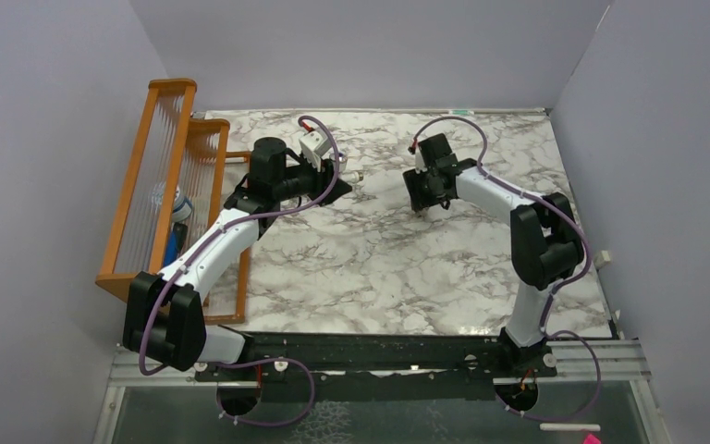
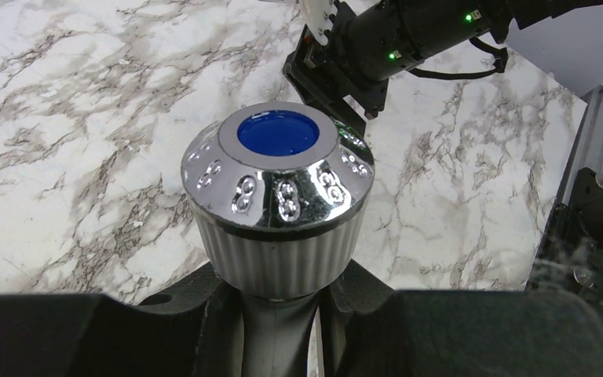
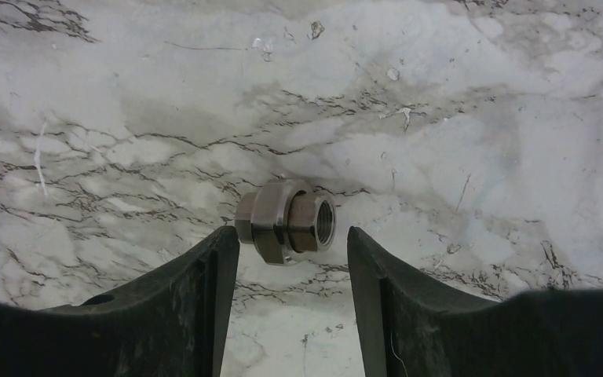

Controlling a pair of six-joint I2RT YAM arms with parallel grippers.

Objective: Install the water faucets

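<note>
My left gripper (image 2: 283,314) is shut on the white stem of a faucet (image 2: 279,188), just below its round silvery knob with the blue centre dot. In the top view the left gripper (image 1: 331,174) holds the faucet above the marble, with the metal threaded end (image 1: 355,176) pointing right. My right gripper (image 3: 292,245) is open and low over the marble. The brass-grey nut-like fitting (image 3: 286,222) lies on its side just beyond the fingertips, near the left one. In the top view the right gripper (image 1: 425,199) hides the fitting.
An orange wooden rack (image 1: 162,185) stands along the left edge of the marble table (image 1: 379,268), with a silvery-blue item (image 1: 177,205) inside it. The right arm (image 2: 377,47) shows ahead in the left wrist view. Grey walls enclose the table.
</note>
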